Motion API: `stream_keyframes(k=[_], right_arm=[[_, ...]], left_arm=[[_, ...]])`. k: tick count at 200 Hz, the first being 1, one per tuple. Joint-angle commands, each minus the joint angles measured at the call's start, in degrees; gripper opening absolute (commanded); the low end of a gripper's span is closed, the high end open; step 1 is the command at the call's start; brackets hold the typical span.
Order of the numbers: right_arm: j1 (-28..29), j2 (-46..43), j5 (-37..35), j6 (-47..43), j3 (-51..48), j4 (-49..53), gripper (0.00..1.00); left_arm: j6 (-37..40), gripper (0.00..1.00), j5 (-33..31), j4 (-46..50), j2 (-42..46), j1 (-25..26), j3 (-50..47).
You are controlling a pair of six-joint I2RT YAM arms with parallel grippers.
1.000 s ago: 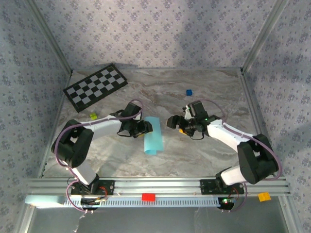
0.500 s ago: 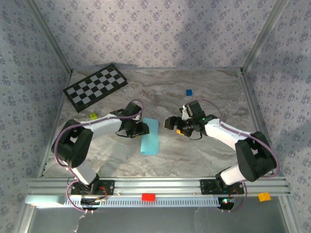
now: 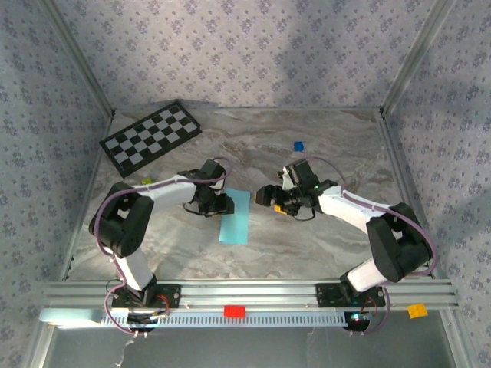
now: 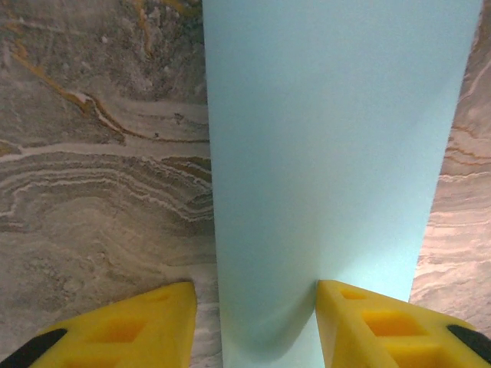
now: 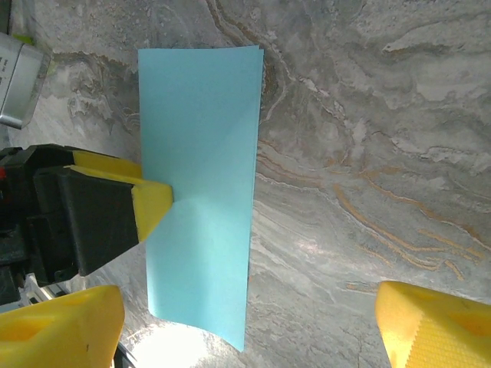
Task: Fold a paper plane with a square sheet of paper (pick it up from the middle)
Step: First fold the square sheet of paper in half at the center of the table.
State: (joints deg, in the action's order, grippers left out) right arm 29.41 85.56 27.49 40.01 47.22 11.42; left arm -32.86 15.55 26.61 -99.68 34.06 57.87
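On the counter (image 3: 330,146), the folded square sheet of paper (image 3: 235,216) had dropped flat, ready for creasing. Its edge lay between the parted jaws of the left gripper (image 4: 257,326); the right gripper (image 3: 267,196) hung with jaws wide, empty

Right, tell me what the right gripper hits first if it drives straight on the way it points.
Probably the folded square sheet of paper, then the left gripper beyond it; depth is unclear.
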Motion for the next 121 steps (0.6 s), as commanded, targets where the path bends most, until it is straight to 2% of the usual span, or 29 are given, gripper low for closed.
stream_keyframes(k=[1, 48, 121], right_arm=[[0.3, 0.4, 0.4, -1.2, 1.6, 1.4, 0.87], [0.4, 0.3, 0.3, -1.3, 1.6, 1.7, 0.86], [0.3, 0.1, -0.5, -2.2, 1.8, 2.6, 0.86]], left_arm=[[3.4, 0.45, 0.6, 3.5, -1.2, -0.3, 2.2], [4.7, 0.45, 0.1, 4.7, -2.3, -0.3, 3.3], [5.1, 0.39, 3.7, 3.5, -3.3, -0.3, 2.8]])
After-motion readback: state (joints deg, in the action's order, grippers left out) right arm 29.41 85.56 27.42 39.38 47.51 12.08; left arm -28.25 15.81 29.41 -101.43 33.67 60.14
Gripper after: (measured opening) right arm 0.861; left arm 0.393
